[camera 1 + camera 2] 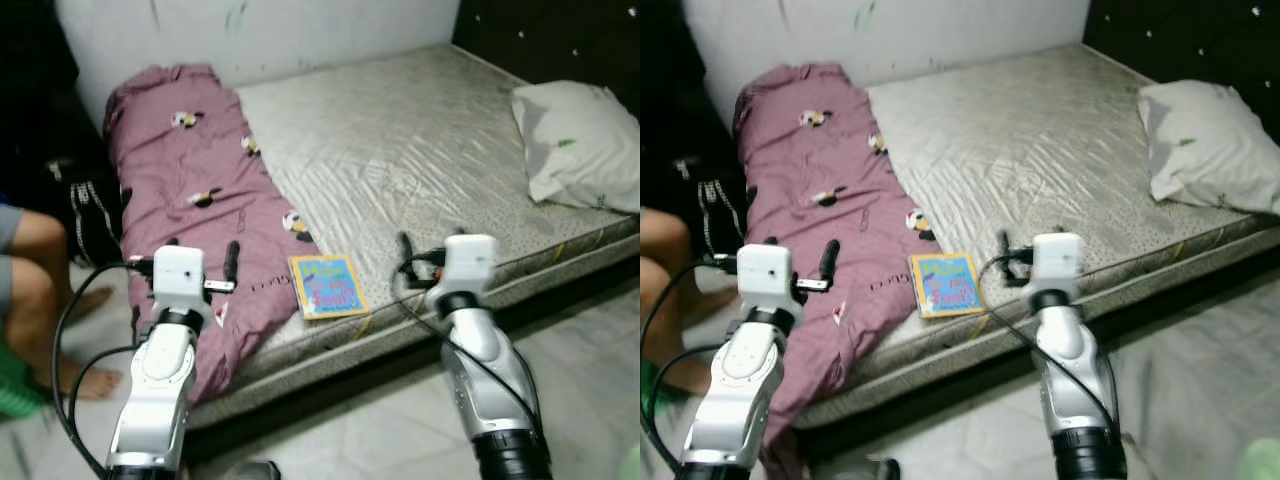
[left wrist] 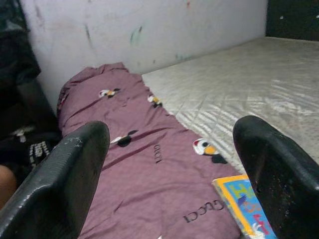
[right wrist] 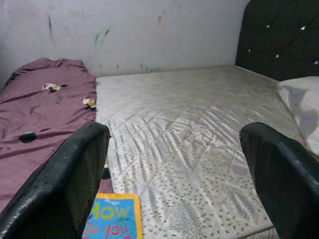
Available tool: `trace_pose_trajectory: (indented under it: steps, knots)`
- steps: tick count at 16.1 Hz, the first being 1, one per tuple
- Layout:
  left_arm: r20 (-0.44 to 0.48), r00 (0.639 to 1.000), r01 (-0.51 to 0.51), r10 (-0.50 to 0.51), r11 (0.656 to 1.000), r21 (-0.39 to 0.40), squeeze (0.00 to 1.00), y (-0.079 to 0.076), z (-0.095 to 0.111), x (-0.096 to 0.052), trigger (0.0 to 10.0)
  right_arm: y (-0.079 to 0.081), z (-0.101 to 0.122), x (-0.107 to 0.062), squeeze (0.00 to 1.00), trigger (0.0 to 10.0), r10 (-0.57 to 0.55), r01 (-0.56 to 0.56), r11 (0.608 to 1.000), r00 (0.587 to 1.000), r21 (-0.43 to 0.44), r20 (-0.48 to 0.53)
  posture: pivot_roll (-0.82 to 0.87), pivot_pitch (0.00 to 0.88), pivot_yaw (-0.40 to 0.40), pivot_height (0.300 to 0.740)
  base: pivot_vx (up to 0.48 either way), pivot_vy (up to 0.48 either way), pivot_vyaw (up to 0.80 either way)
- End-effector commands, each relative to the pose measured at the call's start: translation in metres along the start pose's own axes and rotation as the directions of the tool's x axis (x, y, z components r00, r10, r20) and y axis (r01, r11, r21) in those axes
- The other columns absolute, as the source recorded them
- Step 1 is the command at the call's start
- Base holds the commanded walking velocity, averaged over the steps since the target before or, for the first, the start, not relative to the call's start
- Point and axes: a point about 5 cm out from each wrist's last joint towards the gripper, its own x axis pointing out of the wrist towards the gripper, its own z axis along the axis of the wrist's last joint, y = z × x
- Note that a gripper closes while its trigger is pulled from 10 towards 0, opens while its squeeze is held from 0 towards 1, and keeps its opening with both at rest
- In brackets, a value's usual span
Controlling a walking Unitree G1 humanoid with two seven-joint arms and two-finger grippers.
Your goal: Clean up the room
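Observation:
A colourful children's book [image 1: 327, 286] lies flat on the bare mattress [image 1: 400, 140] near its front edge, beside a purple duck-print blanket [image 1: 195, 185] heaped along the bed's left side. A white pillow [image 1: 575, 145] rests at the right end. My left gripper [image 2: 169, 124] hovers open over the blanket's near end, with the book [image 2: 246, 209] just to its right. Raised at the mattress edge right of the book [image 3: 112, 219], my right gripper [image 3: 174, 130] is open too. Both hold nothing.
A person's bare legs [image 1: 35, 300] are at the left, next to dark clothing [image 1: 85, 215] on the floor. A black headboard [image 1: 560, 35] stands at the back right. Pale floor tiles [image 1: 590, 360] run along the bed's front.

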Motion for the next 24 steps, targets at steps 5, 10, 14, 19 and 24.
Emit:
trace_pose_trajectory:
  steps: [5, 10, 14, 19, 24]
  knots:
    - [0.013, 0.999, 0.048, -0.048, 0.999, -0.009, 0.00, -0.0045, 0.0027, -0.0005, 10.0, -0.0023, 0.0014, 0.0009, 0.00, 10.0, -0.008, 0.008, 1.000, 1.000, 0.009, 0.005, -0.04, 0.000, 0.044, 0.740, 0.170, 0.000, 0.00]
    - [0.012, 0.998, 0.067, -0.067, 0.998, -0.009, 0.00, -0.0050, 0.0030, -0.0006, 10.0, -0.0019, 0.0007, 0.0009, 0.00, 10.0, -0.007, 0.007, 1.000, 1.000, 0.016, 0.001, -0.04, 0.000, 0.047, 0.740, 0.313, 0.000, 0.00]
    - [0.008, 0.998, 0.068, -0.068, 0.998, 0.010, 0.00, -0.0066, 0.0021, 0.0005, 10.0, 0.0008, 0.0005, 0.0011, 0.00, 10.0, 0.015, -0.015, 1.000, 1.000, 0.004, 0.002, -0.04, 0.000, 0.044, 0.740, 0.068, 0.000, 0.74]
    - [0.010, 0.998, 0.069, -0.069, 0.998, 0.013, 0.00, -0.0084, 0.0025, 0.0018, 10.0, 0.0017, -0.0005, 0.0007, 0.00, 10.0, 0.026, -0.026, 1.000, 1.000, 0.005, 0.000, -0.04, 0.000, 0.043, 0.740, 0.000, 0.000, 0.77]
    - [0.004, 0.998, 0.059, -0.059, 0.998, 0.023, 0.00, -0.0087, 0.0007, 0.0020, 10.0, 0.0019, -0.0008, 0.0004, 0.00, 10.0, 0.030, -0.030, 1.000, 1.000, 0.005, -0.002, -0.04, 0.000, 0.041, 0.740, 0.000, 0.000, 0.78]
